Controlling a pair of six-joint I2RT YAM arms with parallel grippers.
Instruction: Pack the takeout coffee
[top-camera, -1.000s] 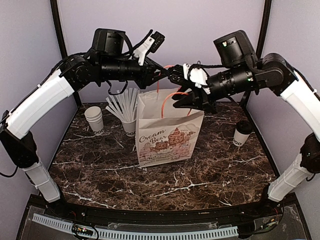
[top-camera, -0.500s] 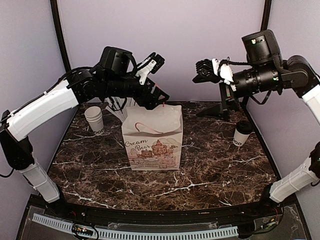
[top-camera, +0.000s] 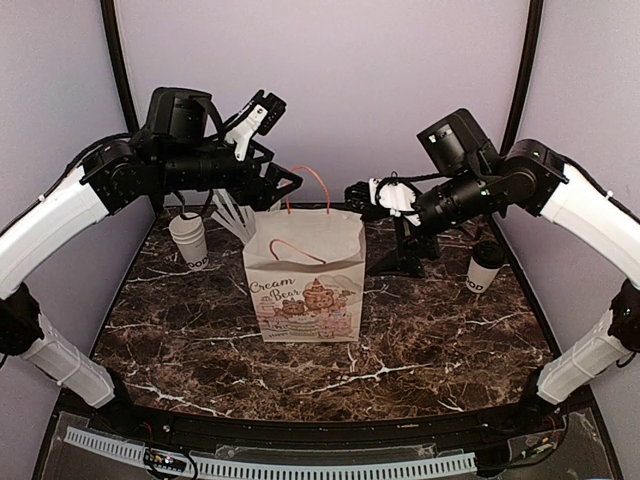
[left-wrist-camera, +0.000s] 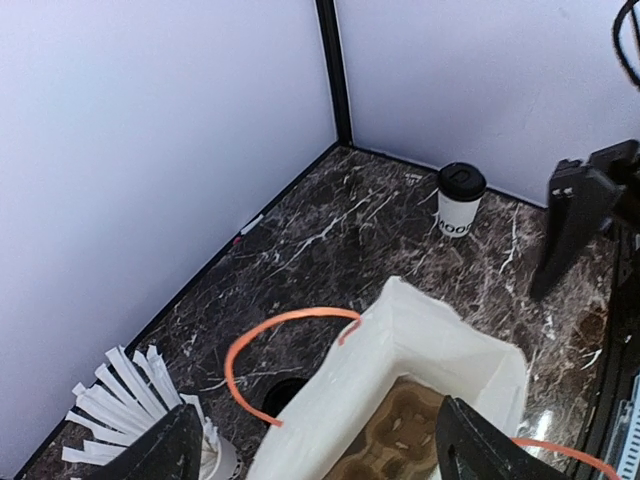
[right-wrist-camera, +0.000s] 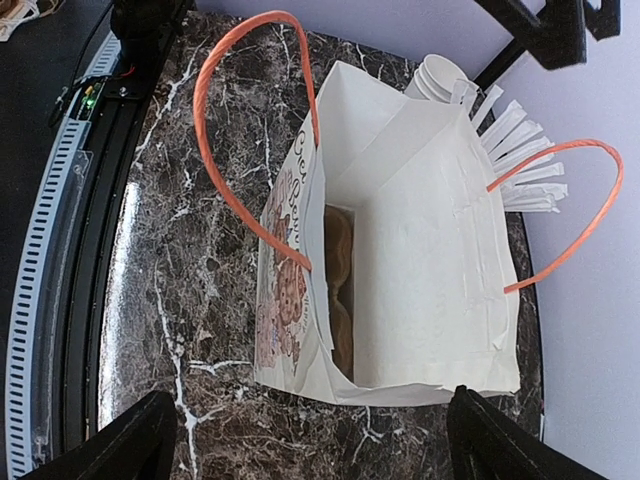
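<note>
Both claws are spread wide and empty, the left claw (top-camera: 283, 187) and right claw (top-camera: 362, 192) hanging either side of the bag (top-camera: 305, 275) at mid-desk (top-camera: 430, 330). The coffee (top-camera: 486, 268) stands upright near the desk's right edge, well apart from the bag. It is probably light and thin-walled, easily crushed, and its lid (top-camera: 489, 250) could pop. Grip gently round the body below the lid, keeping it upright.
</note>
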